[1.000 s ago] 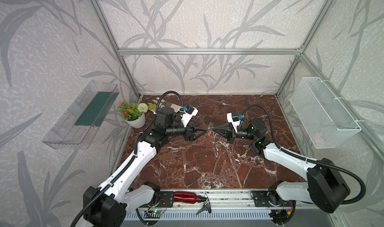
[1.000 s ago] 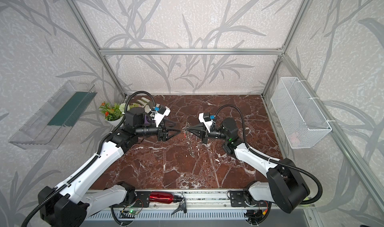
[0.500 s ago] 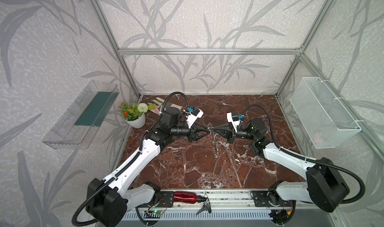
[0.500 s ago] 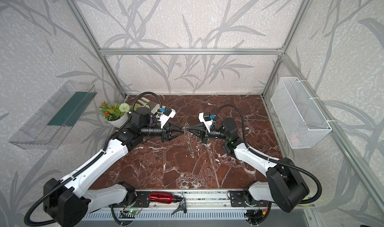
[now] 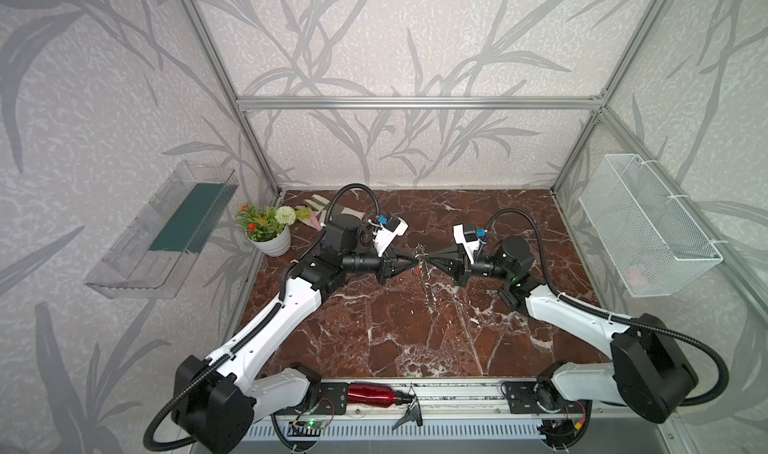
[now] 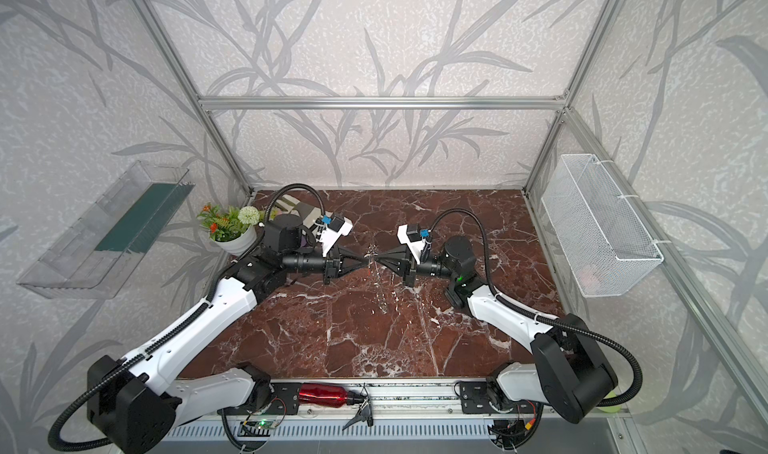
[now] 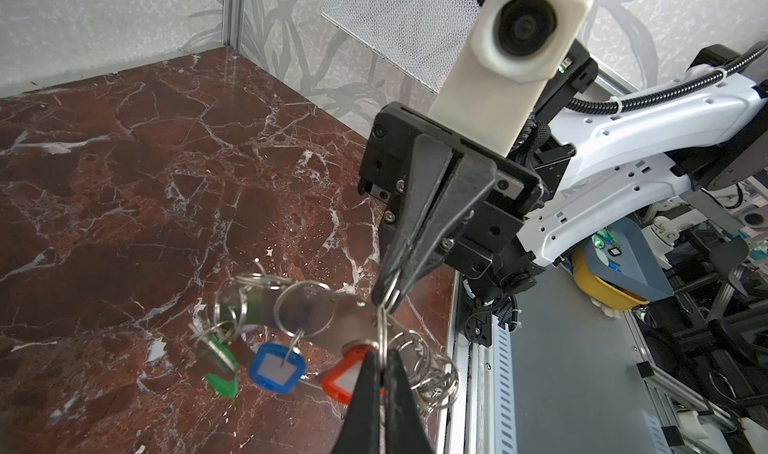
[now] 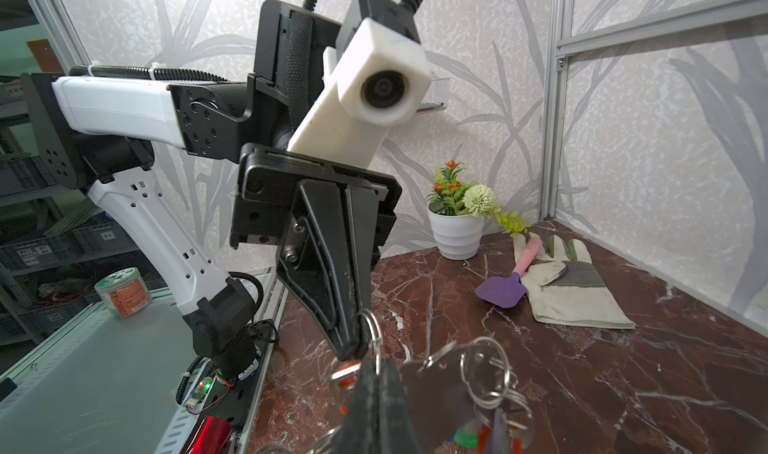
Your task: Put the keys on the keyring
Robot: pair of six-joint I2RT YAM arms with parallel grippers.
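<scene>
Both arms meet tip to tip above the middle of the marble table (image 5: pixel 374 327). Between them hangs the keyring (image 7: pixel 328 319), a grey plate edged with split rings, seen edge-on in both top views (image 5: pixel 427 283) (image 6: pixel 380 285). Three keys hang from it, with green (image 7: pixel 220 360), blue (image 7: pixel 276 366) and red (image 7: pixel 343 379) tags. My left gripper (image 7: pixel 380 350) (image 5: pixel 413 260) is shut on a split ring beside the red tag. My right gripper (image 8: pixel 376 364) (image 5: pixel 424 260) is shut on a ring at the plate's edge. The key blades are mostly hidden.
A white flower pot (image 5: pixel 270 240) stands at the back left, with a work glove (image 8: pixel 573 290) and a purple spatula (image 8: pixel 500 292) beside it. A wire basket (image 5: pixel 648 223) hangs on the right wall, a clear shelf (image 5: pixel 166 231) on the left. A red bottle (image 5: pixel 372 393) lies on the front rail.
My left arm has reached right to the hanging keyring and its jaws have closed on a split ring. The right arm has held still with the keyring.
</scene>
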